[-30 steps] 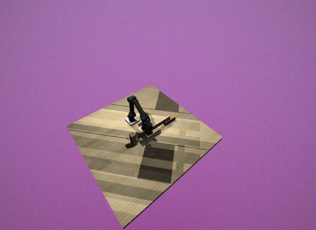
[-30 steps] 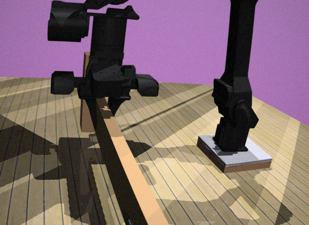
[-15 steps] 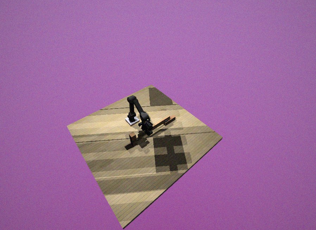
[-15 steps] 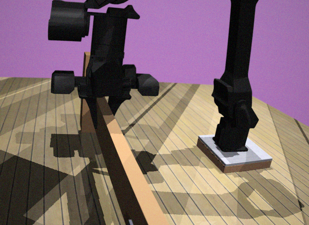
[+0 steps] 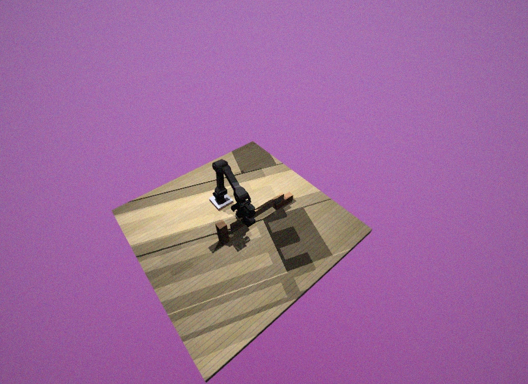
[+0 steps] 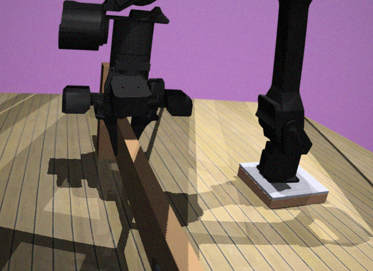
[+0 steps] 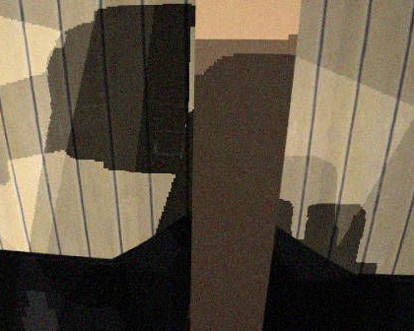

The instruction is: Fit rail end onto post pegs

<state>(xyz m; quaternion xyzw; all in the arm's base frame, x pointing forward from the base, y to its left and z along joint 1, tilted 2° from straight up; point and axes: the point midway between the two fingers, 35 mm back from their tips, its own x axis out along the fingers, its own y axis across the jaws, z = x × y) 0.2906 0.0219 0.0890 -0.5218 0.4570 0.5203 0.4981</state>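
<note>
The long brown rail runs from the footboard block toward the post. My gripper points down and is shut on the rail near its post end, one finger on each side. The rail looks raised off the table at this end. The short upright post stands close beyond the gripper. The pegs, the holes and the rail's near end are hidden or too dark, so I cannot tell whether rail and post touch. The far end appears to be at the bracket, too small to judge its seating.
The arm's base stands on a white-topped plate to one side of the rail. The arm reaches over from there. The striped wooden table carries patchy shadows and ends at edges against a purple background.
</note>
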